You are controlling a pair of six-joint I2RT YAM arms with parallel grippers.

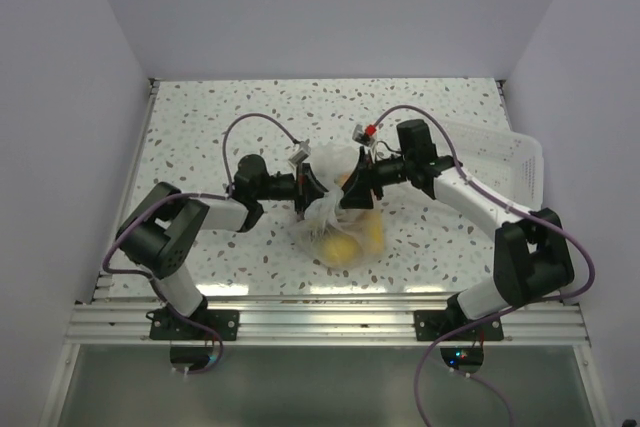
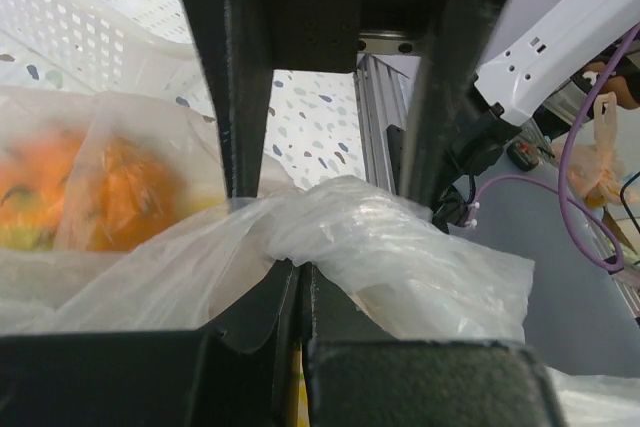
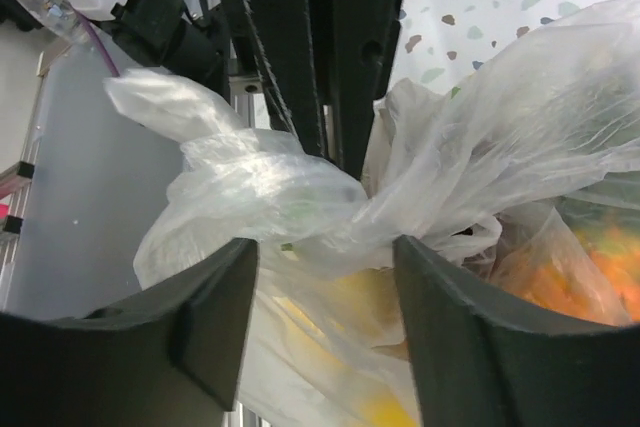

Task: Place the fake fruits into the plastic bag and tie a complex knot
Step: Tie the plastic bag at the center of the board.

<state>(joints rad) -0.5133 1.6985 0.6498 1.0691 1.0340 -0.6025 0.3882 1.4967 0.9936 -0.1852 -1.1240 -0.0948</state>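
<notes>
The clear plastic bag (image 1: 340, 217) lies mid-table with yellow and orange fake fruits (image 1: 345, 245) inside it. My left gripper (image 1: 308, 194) is shut on a twisted strip of the bag (image 2: 330, 217) at its left upper side. My right gripper (image 1: 352, 190) is open, its jaws straddling the bunched, twisted neck of the bag (image 3: 330, 217) from the right without pinching it. Orange fruit shows through the plastic in the left wrist view (image 2: 90, 192) and in the right wrist view (image 3: 590, 267). Yellow fruit (image 3: 380, 387) lies below the neck.
A white slotted plastic tray (image 1: 500, 162) stands at the right, behind my right arm; it also shows in the left wrist view (image 2: 80, 17). The speckled tabletop (image 1: 200, 127) stretches to the back wall. An aluminium rail (image 1: 320, 322) runs along the near edge.
</notes>
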